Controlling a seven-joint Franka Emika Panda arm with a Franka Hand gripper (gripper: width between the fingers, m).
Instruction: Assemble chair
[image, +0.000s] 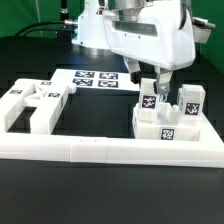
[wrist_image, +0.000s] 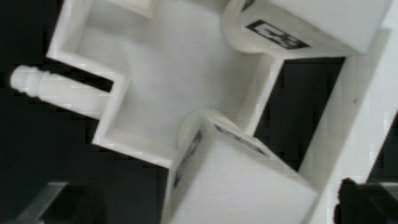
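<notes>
The chair parts look like smooth white plastic, faintly glossy. The table is matt black, possibly cloth.

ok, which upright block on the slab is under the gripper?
The left block in the exterior view: the open gripper hangs right over it. The right block stands clear of it.

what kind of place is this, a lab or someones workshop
Most likely a robotics lab bench, not a home workshop: a black table with a marker board, white chair parts carrying square tags, and a white border rail, all under a robot arm.
</notes>
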